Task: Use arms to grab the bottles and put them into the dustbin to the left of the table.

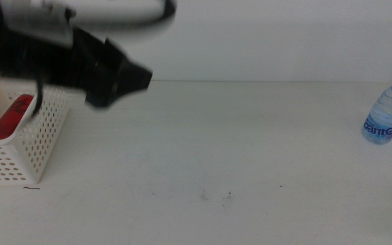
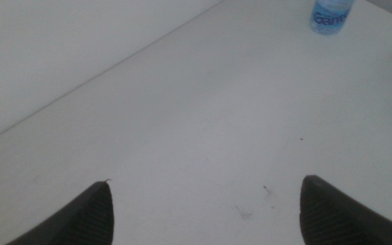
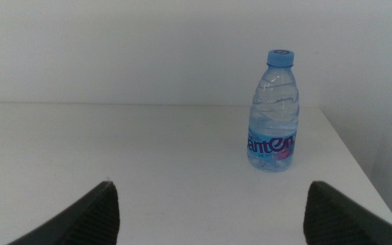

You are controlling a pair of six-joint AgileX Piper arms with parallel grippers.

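A small clear water bottle (image 1: 388, 110) with a blue cap stands upright at the table's far right edge; it also shows as the bottle (image 2: 331, 15) in the left wrist view and the bottle (image 3: 274, 112) in the right wrist view. The white dustbin (image 1: 26, 146) sits at the left with a red can (image 1: 9, 117) lying inside. My left gripper (image 1: 124, 82) hovers blurred just right of the bin, open and empty, jaws wide apart (image 2: 203, 211). My right gripper (image 3: 209, 211) is open, some way in front of the bottle, and is out of the middle view.
The white table (image 1: 216, 150) carries a few small dark specks near the front. A white wall rises behind the table's far edge. The table's right edge runs close beside the water bottle.
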